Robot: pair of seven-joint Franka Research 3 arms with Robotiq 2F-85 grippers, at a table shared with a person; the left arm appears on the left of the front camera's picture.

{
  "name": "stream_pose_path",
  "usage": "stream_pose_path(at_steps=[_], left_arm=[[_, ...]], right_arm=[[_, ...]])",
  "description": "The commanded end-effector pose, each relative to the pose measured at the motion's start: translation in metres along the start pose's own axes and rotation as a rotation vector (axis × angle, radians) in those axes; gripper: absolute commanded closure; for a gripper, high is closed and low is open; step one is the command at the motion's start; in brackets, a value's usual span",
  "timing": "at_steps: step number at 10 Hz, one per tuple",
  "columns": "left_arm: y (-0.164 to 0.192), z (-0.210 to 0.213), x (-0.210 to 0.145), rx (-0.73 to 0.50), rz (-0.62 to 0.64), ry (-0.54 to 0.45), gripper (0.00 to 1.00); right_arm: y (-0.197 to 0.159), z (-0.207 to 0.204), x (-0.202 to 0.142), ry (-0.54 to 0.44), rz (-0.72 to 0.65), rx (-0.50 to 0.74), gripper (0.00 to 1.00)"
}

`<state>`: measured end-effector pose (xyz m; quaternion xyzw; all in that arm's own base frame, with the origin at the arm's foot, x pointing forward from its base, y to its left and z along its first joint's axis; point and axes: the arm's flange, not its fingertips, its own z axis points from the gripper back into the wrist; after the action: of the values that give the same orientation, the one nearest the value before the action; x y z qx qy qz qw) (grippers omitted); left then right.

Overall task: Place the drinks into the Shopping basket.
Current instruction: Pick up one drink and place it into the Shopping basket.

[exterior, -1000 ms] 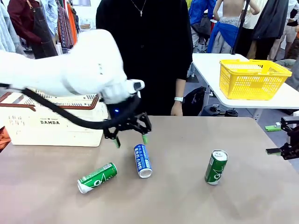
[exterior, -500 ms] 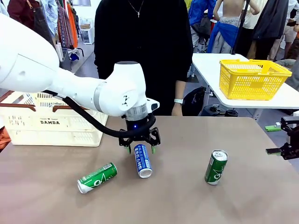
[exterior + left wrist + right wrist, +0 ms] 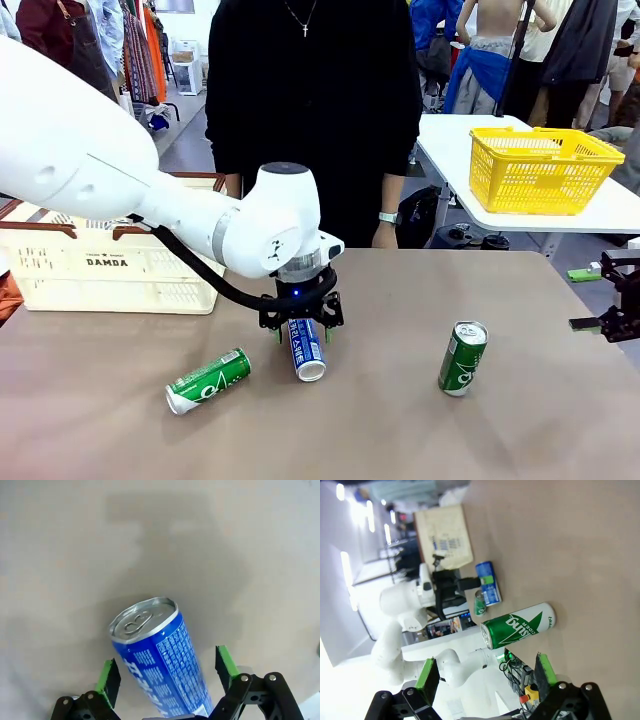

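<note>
A blue can lies on its side mid-table, silver top toward me. My left gripper is down over its far end, open, one green pad on each side of the can and not squeezing it. A green can lies on its side to the left. Another green can stands upright to the right; my right gripper is open and well short of that green can, at the table's right edge. The cream Shopping basket stands at the far left.
A person in black stands at the far edge, one hand near the table. A yellow mesh basket sits on a separate white table at the back right. Bare tabletop lies between the cans and along the front.
My left gripper swung right from near the basket, turned and came down until its open fingers straddle the blue can. The cans and my right gripper have not moved.
</note>
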<state>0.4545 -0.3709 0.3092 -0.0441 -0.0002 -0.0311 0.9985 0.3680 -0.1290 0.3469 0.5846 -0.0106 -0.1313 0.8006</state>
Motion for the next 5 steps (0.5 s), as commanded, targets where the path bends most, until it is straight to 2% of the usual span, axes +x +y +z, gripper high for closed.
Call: stream_pose_path(at_steps=[1,2,3,4,5], left_arm=[[-0.0029,-0.0044,-0.0006,0.033,0.018,-0.012,0.00],[-0.0027,-0.0035,-0.0009,0.029,0.019,-0.010,0.00],[-0.0020,-0.0041,-0.0007,0.023,0.030,-0.016,0.34],[-0.0023,-0.0043,-0.0006,0.027,0.033,-0.014,0.94],[-0.0027,-0.0041,-0.0010,0.030,0.031,-0.011,1.00]], right_arm=[[0.0054,0.0026,-0.0021,0.008,-0.016,-0.005,0.00],[0.0054,0.0026,-0.0021,0.008,-0.016,-0.005,0.00],[0.0054,0.0026,-0.0021,0.008,-0.016,-0.005,0.00],[0.0054,0.0026,-0.0021,0.008,-0.016,-0.005,0.00],[0.0054,0.0026,-0.0021,0.008,-0.016,-0.005,0.00]])
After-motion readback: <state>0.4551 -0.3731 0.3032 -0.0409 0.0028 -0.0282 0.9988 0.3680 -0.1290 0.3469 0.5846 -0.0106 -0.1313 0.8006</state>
